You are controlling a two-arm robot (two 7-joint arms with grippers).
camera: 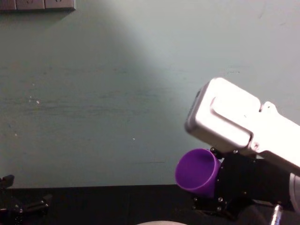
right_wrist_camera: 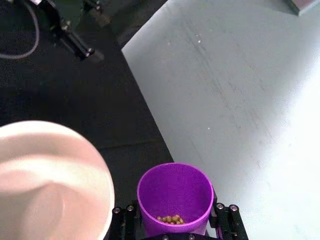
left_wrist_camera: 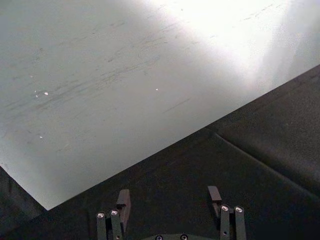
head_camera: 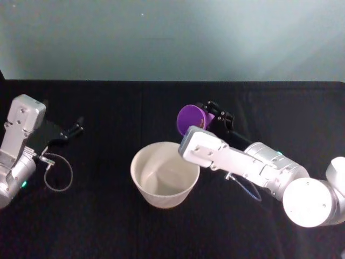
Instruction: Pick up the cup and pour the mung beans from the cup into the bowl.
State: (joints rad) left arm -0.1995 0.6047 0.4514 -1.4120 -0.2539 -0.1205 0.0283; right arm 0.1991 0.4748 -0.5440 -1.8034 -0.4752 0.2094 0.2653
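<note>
The cup [head_camera: 191, 120] is off the surface, just beyond the far rim of the bowl [head_camera: 164, 174] and a little toward the bowl's right side. It is tipped over, with its open mouth turned toward the robot's left. From the chest view, the cup [camera: 198, 172] hangs clear above the thin curve of bowl rim [camera: 157, 223] at the lower edge. In the right wrist view, a small cluster of mung beans [right_wrist_camera: 170, 219] lies inside the cup [right_wrist_camera: 175, 192] against its wall, and the bowl [right_wrist_camera: 50, 180] sits close beside the cup, not touching it.

The right pincer [head_camera: 207, 117] grips the cup, with one finger on each side of its purple wall. Its fingers [right_wrist_camera: 122, 220] press the cup's sides in the right wrist view. The right arm reaches in from the bowl's right, and its white forearm crosses over the bowl's right rim.

The bowl stands upright on the black surface [head_camera: 108, 226].

The left pincer [head_camera: 73, 129] is well apart from the bowl on its left, low over the surface. Its fingers [left_wrist_camera: 122, 205] are spread wide with nothing between them. A thin loop of cable [head_camera: 58, 172] lies by the left arm, between that arm and the bowl.
</note>
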